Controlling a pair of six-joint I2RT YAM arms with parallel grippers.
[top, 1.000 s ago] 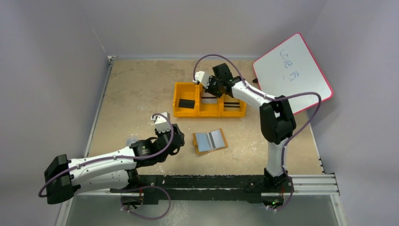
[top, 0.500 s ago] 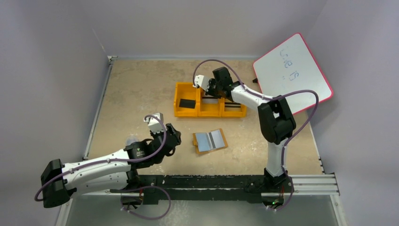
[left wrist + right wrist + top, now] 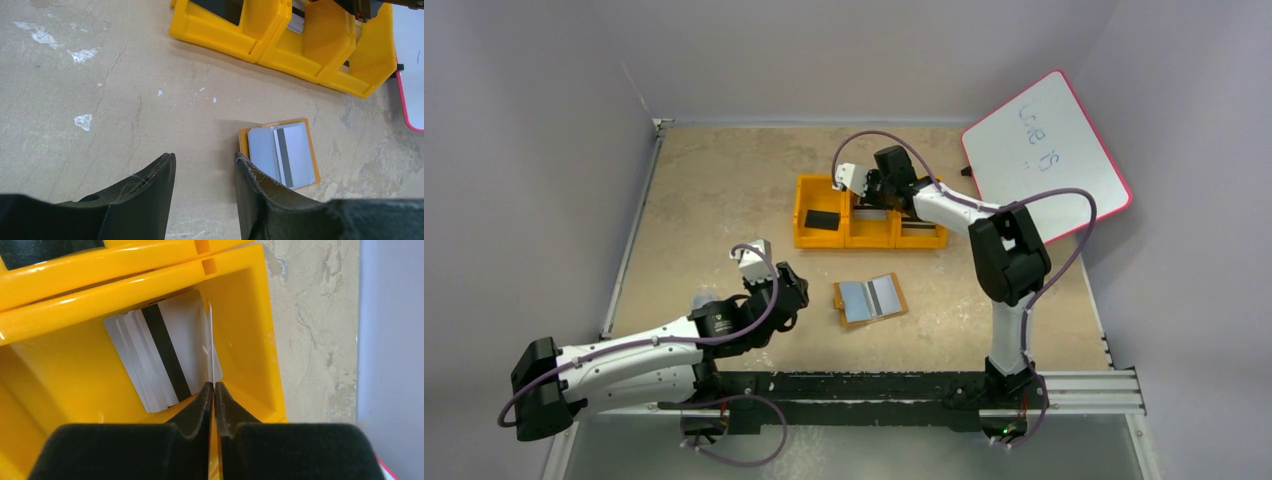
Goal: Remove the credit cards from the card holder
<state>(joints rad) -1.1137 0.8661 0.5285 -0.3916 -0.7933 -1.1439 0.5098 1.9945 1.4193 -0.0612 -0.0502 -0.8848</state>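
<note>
The tan card holder lies open on the table, with a pale card with a dark stripe in its blue-grey pockets. My left gripper is open and empty just left of it; in the left wrist view its gripper hovers over bare table beside the holder. My right gripper is over the orange tray. In the right wrist view the gripper is shut on a thin card seen edge-on, above a fanned stack of cards in one compartment.
The orange three-compartment tray stands behind the holder; its left compartment holds a black block. A white board with a red rim leans at the back right. Walls close the table on the left and back.
My left arm has drawn back a little to the left. My right gripper has shifted slightly left over the tray, still holding the card. The holder has not moved.
</note>
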